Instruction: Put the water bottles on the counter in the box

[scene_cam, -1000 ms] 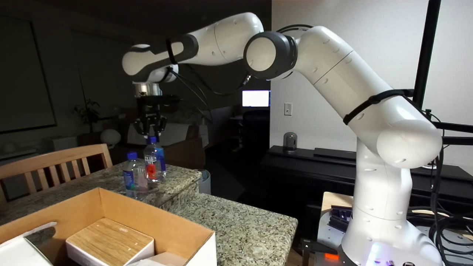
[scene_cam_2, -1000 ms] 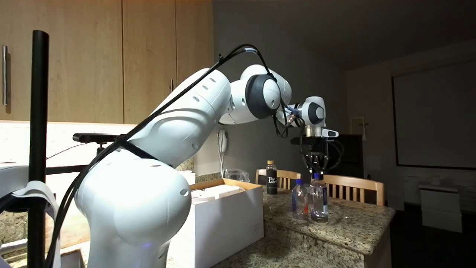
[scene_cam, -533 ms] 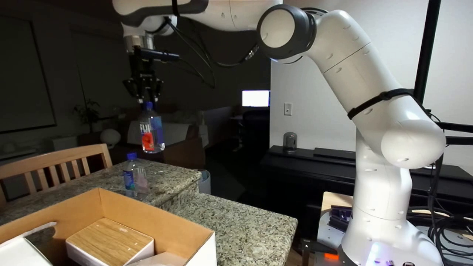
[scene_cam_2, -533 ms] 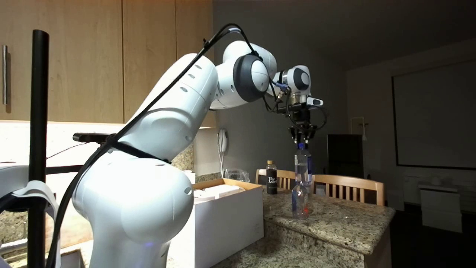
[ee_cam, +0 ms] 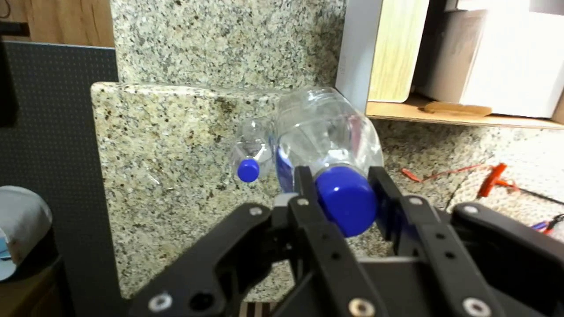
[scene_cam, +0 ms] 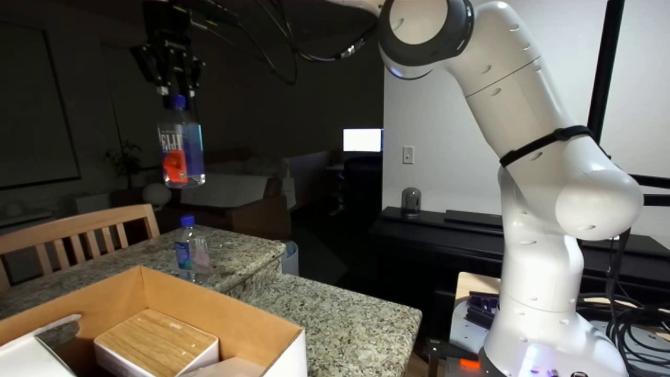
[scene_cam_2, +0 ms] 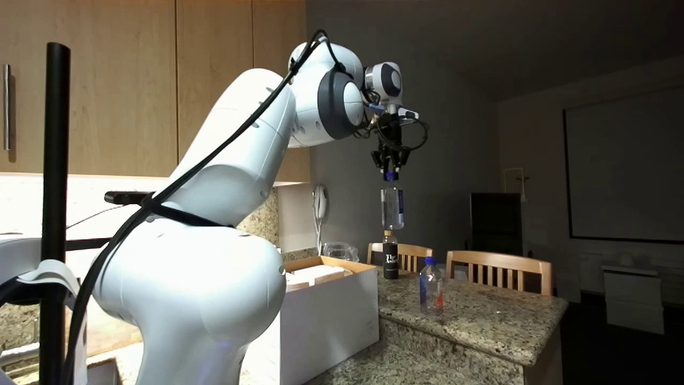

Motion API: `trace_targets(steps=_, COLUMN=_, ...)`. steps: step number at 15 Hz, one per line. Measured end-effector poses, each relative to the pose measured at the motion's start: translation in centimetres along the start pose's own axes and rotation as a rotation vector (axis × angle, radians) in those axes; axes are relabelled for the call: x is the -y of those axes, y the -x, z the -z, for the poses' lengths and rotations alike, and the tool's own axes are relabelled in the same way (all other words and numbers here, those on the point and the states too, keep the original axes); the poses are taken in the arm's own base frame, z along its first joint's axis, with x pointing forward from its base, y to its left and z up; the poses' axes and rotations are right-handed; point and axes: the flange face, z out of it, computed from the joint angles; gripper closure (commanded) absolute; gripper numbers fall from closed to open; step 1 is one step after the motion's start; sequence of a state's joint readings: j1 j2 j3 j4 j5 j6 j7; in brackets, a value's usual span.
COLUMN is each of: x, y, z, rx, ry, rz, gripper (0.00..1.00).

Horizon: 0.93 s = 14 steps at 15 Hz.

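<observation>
Blue-capped bottle [scene_cam: 180,152] held by its cap [ee_cam: 346,200] between near-closed jaws; second bottle [scene_cam: 190,255], below them on counter [scene_cam_2: 497,318], untouched; neither yet boxed.

In an exterior view, a water bottle [scene_cam: 181,147] at upper left reads "FIJI" in slightly blurred white capitals. In an exterior view, a dark bottle [scene_cam_2: 390,256] right of centre reads "The", the line beneath unclear.

On the counter [scene_cam_2: 497,315] stand a water bottle [scene_cam_2: 431,291] and a dark bottle [scene_cam_2: 390,261]. I see its lower slab [scene_cam: 345,324] carrying the box [scene_cam_2: 331,321].
</observation>
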State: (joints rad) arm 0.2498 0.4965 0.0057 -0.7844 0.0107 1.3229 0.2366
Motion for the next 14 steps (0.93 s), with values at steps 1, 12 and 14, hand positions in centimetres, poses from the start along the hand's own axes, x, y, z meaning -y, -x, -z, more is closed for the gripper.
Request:
trace_targets(steps=1, x=1.5, y=0.4, z=0.2, rx=-0.003, ry=-0.006, rz=0.035, gripper=0.85)
trace_targets(steps=12, x=12.5, y=2.0, z=-3.9, rx=0.036, ry=-0.057, rz=0.443, gripper=0.85)
trace_targets(steps=14, x=13.4, y=1.7, z=-5.3, rx=0.046, ry=-0.072, rz=0.506, gripper=0.85)
